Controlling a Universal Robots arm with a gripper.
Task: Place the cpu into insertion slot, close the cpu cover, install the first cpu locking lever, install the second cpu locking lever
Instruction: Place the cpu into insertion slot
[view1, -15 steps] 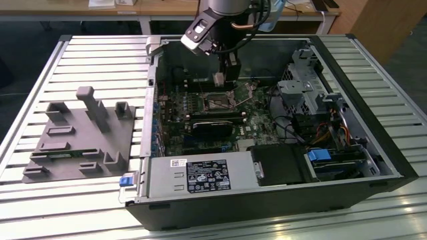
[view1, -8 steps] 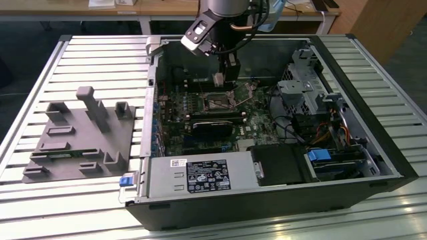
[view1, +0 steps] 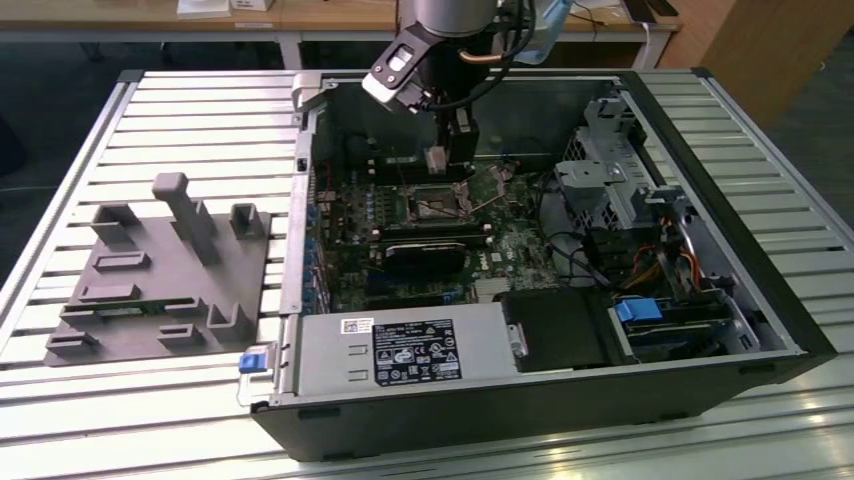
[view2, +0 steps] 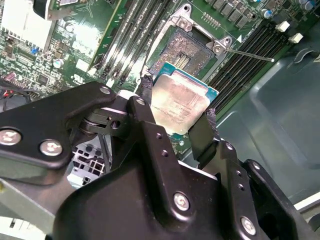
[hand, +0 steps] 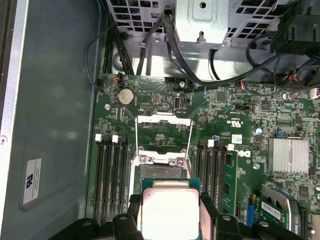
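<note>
Gripper clamps cpu by two edges | cpu near slot, unseated; cover open | risk: tilted or offset seating could bend slot pins; thin grip may slip

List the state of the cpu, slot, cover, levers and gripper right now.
cpu: held in the gripper, clear of the slot, not seated.
slot: uncovered, empty.
cover: swung open, lying back from the slot.
levers: released.
gripper: shut on the cpu.
</note>
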